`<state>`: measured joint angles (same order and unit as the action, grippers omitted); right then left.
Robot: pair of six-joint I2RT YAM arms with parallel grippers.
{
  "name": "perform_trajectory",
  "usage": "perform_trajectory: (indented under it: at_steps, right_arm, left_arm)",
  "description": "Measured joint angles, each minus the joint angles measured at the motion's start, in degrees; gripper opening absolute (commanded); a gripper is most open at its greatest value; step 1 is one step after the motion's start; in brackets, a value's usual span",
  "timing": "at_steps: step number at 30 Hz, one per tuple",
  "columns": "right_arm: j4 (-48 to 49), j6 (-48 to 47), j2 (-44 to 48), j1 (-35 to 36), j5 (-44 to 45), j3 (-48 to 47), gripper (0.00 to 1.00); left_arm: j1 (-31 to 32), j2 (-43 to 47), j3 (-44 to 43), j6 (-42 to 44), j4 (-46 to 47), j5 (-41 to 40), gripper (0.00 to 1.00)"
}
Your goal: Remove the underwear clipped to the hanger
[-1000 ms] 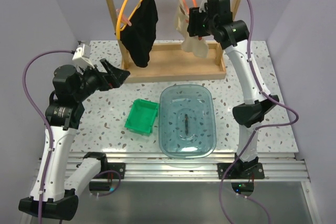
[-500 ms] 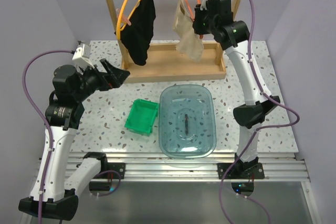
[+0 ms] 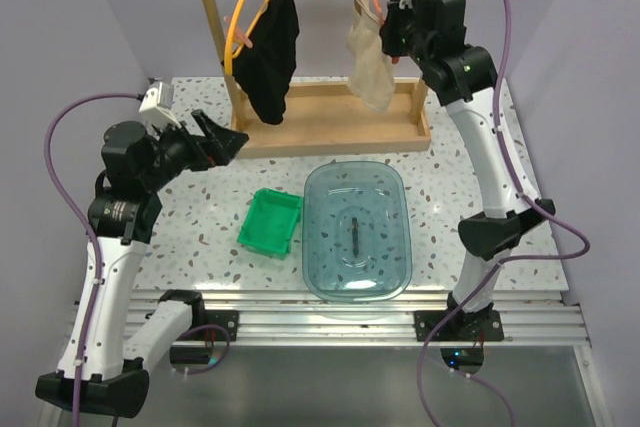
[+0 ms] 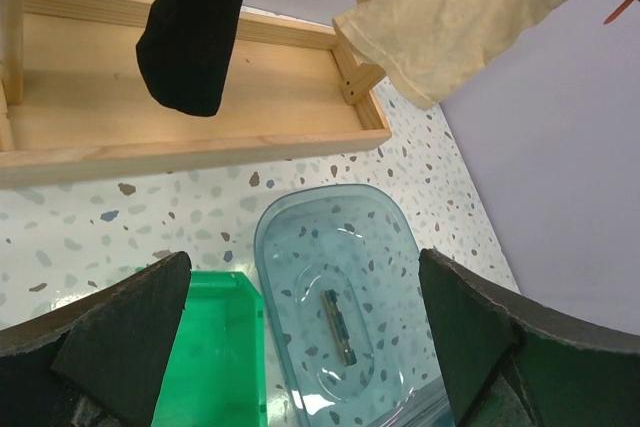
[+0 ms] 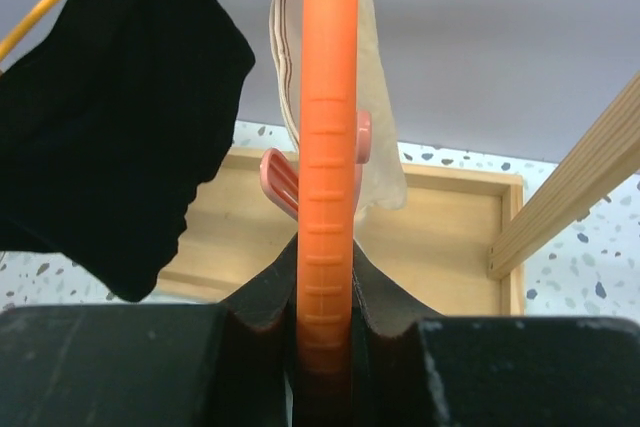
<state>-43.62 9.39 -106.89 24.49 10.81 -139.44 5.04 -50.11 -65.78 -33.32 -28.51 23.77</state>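
Observation:
The black underwear (image 3: 268,57) hangs from a yellow-orange hanger (image 3: 238,22) on the wooden rack. It also shows in the left wrist view (image 4: 195,27) and the right wrist view (image 5: 110,147). The beige underwear (image 3: 368,57) hangs from an orange hanger (image 5: 328,147), held there by a pink clip (image 5: 280,182); it also shows in the left wrist view (image 4: 450,17). My right gripper (image 3: 392,22) (image 5: 327,287) is shut on the orange hanger's ridged bar, high up beside the beige cloth. My left gripper (image 3: 225,142) (image 4: 300,347) is open and empty, above the table left of the rack.
The rack has a wooden tray base (image 3: 330,117) and upright posts (image 3: 210,17). A clear blue tub (image 3: 310,237) with a small dark clip (image 3: 356,232) inside sits in front of it. A green bin (image 3: 270,222) lies left of the tub.
My right gripper has risen and moved right with the orange hanger, and the beige underwear has swung up and right with it. The left arm has not moved.

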Motion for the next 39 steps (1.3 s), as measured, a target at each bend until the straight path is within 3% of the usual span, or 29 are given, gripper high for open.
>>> perform_trajectory:
  at_steps: [3, 10, 18, 29, 39]
  right_arm:
    - [1.25, 0.52, 3.50, 0.00, -0.07, 6.19, 0.00]
    - [2.89, 2.25, 20.61, 0.92, -2.05, 31.91, 0.00]
    - [5.64, 3.82, 30.18, 1.64, -4.55, 46.14, 0.00]
    - [6.36, 4.68, 44.92, 2.14, -9.14, 63.71, 0.00]
    - [3.67, 6.05, 49.66, 2.25, -17.27, 68.59, 0.00]
  left_arm:
    - [0.00, -0.50, 0.00, -0.04, 0.83, 0.42, 1.00]
    - [0.04, -2.14, 0.00, -0.11, 2.91, 3.32, 1.00]
    - [2.49, -6.91, -0.26, -2.43, 8.31, 9.94, 1.00]
    - [21.94, -19.52, -5.05, -5.38, 11.32, 9.07, 1.00]
    - [33.35, -28.50, -15.82, -5.70, 11.96, -0.28, 1.00]
